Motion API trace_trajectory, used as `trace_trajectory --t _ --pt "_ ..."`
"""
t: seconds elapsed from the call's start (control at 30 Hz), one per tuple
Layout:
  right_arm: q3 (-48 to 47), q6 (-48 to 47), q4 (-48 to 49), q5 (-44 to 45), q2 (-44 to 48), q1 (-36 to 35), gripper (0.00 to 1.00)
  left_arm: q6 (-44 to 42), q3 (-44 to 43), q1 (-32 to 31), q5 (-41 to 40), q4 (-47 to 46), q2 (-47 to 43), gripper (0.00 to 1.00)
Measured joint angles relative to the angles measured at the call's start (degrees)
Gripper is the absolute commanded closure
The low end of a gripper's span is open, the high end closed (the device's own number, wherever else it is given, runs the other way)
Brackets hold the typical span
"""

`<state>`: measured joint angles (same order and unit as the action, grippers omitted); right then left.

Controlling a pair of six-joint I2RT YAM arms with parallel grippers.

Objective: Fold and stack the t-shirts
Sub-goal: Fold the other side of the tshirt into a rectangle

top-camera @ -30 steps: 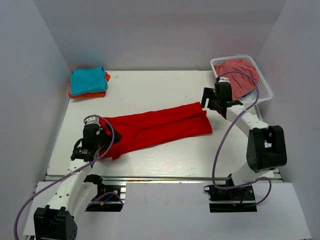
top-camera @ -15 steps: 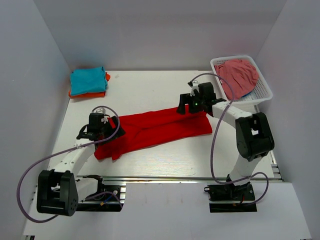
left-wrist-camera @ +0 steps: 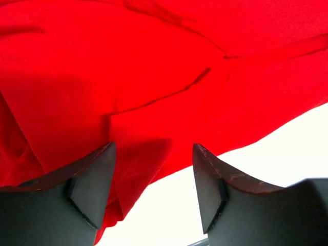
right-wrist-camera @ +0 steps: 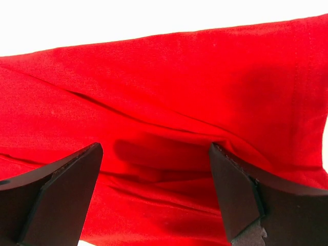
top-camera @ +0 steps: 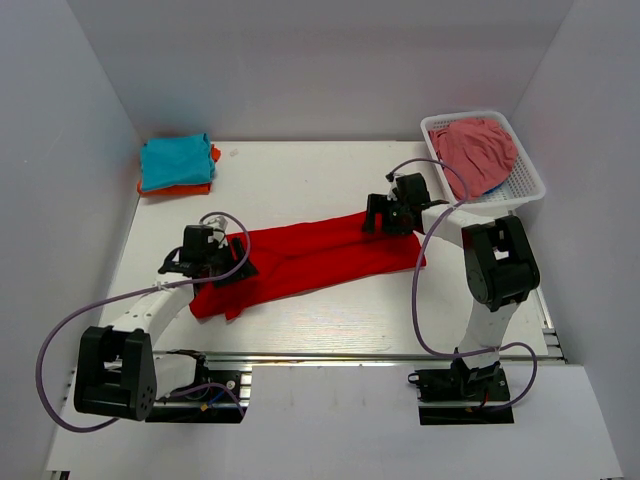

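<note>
Top external shows a white table (top-camera: 300, 180) boxed in by pale grey walls (top-camera: 320, 70). The red shirt (top-camera: 320, 255) lies in a long rumpled band across it, one end under the left gripper (top-camera: 228, 268), the other under the right gripper (top-camera: 376, 216). Both have their jaws apart, low over the cloth, pinching nothing. Well beyond the left gripper, in the far corner, the teal shirt (top-camera: 175, 158) sits folded on the orange shirt (top-camera: 178, 189). Beyond the right gripper, a white basket (top-camera: 470, 114) holds a pink cloth (top-camera: 478, 148).
</note>
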<state>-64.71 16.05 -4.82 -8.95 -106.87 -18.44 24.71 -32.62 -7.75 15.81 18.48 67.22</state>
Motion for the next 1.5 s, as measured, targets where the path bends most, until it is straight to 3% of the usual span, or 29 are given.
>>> trace_trajectory --t 0.47,0.53,0.63,0.87,1.0,1.03,1.43,1.5 --pt "0.8 0.0 1.0 -1.9 0.3 0.3 0.10 -0.4 0.0 -2.5 -9.1 0.4 4.4 0.34" --pt "0.8 0.0 1.0 -2.0 0.3 0.3 0.10 -0.8 0.0 -3.0 -10.1 -0.4 5.8 0.41" --pt "0.9 0.0 1.0 -2.2 0.3 0.3 0.10 -1.8 0.0 -3.3 -10.2 -1.9 7.6 0.62" --pt "0.9 -0.1 1.0 -2.2 0.3 0.4 0.10 -3.5 -0.2 -4.1 -9.3 -3.5 7.9 0.69" --pt "0.9 -0.2 1.0 -2.4 0.3 0.4 0.10 -3.9 -0.2 -4.6 -9.4 -3.5 6.8 0.98" --pt "0.9 -0.2 1.0 -2.4 0.3 0.4 0.10 -4.0 -0.3 -4.7 -9.4 -3.6 6.4 1.00" --pt "0.9 -0.7 0.8 -3.0 0.3 0.4 0.10 -10.6 -3.5 -5.9 -5.7 -5.2 6.0 1.00" --pt "0.8 -1.0 0.7 -3.2 0.3 0.4 0.10 -12.7 -4.9 -5.9 -5.5 -5.0 6.6 0.92"
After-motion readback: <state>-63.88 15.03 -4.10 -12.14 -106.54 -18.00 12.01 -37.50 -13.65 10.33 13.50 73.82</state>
